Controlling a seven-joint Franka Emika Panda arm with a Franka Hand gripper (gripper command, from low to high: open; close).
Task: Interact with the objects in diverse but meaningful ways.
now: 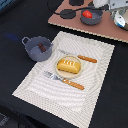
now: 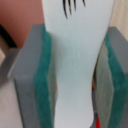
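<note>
On the tan plate (image 1: 59,71) in the middle of the striped placemat (image 1: 95,82) lies the yellow-orange bread loaf (image 1: 68,65). An orange-handled fork (image 1: 64,80) and knife (image 1: 83,58) flank the plate. At the exterior view's left, a grey-blue pot (image 1: 33,51) holds the brown sausage (image 1: 42,48). A second pot (image 1: 95,19) with the red tomato (image 1: 87,14) stands on the toy kitchen board (image 1: 75,22). My gripper (image 1: 118,11) (image 2: 75,80) hangs over that board's right end. Its green pads (image 2: 42,82) press both sides of a pale flat toy fish with black gill marks.
A black burner disc (image 1: 67,13) lies on the board beside the second pot. The dark table (image 1: 15,20) surrounds the placemat. In the wrist view a red patch (image 2: 98,122) shows past the toy fish.
</note>
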